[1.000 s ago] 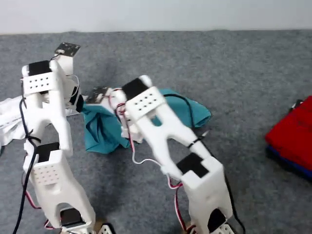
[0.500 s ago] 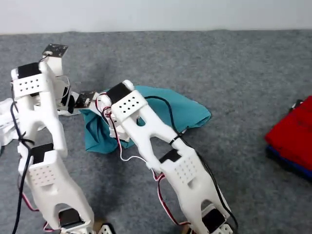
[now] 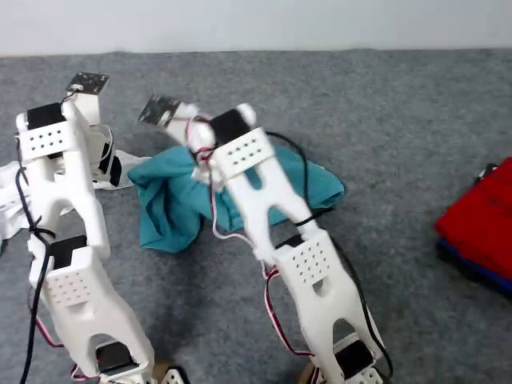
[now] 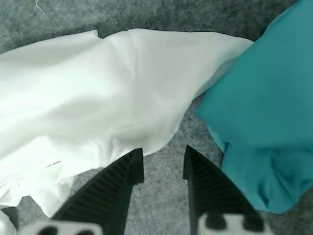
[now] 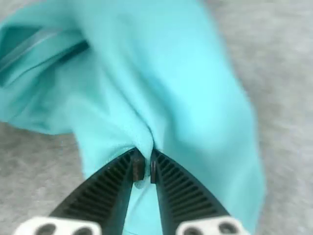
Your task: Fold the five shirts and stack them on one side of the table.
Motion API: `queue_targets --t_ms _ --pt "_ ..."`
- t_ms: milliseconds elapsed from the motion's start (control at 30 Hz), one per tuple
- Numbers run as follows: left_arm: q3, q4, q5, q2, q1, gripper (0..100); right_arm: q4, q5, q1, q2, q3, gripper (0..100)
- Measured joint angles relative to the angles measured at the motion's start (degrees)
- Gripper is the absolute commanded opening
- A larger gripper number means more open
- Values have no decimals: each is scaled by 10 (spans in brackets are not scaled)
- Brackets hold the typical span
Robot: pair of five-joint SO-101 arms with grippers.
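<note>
- the grey table [image 3: 400,120] lies under both my arms.
- the teal shirt [image 3: 172,204] sits crumpled left of the table's middle, partly under my right arm, and one edge is just beside the white shirt.
- the white shirt [image 4: 98,88] is spread out rumpled at the table's left edge, next to my left arm.
- a folded red shirt [image 3: 480,216] lies at the table's right edge on top of a blue one [image 3: 472,268], well apart from the teal shirt.
- my right gripper [image 5: 144,164] is clamped on a pinched fold of the teal shirt.
- my left gripper [image 4: 164,156] hangs with its fingers parted and holds nothing, over bare table at the white shirt's edge, with the teal shirt close by.
</note>
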Motion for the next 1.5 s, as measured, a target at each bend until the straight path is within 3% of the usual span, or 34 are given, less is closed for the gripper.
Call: queue_targets --t_ms 200,567,833,1167,1500 --pt "-14 16 3 0 0 144 0 2 51 -73 19 10" --pt "-167 64 43 0 33 144 0 50 134 -342 178 10" --pt "-150 64 44 -23 134 144 0 111 243 -492 236 10" --pt "-50 64 44 -107 253 144 0 174 388 -550 236 10" --pt "72 64 29 -120 423 144 0 174 409 -551 314 10"
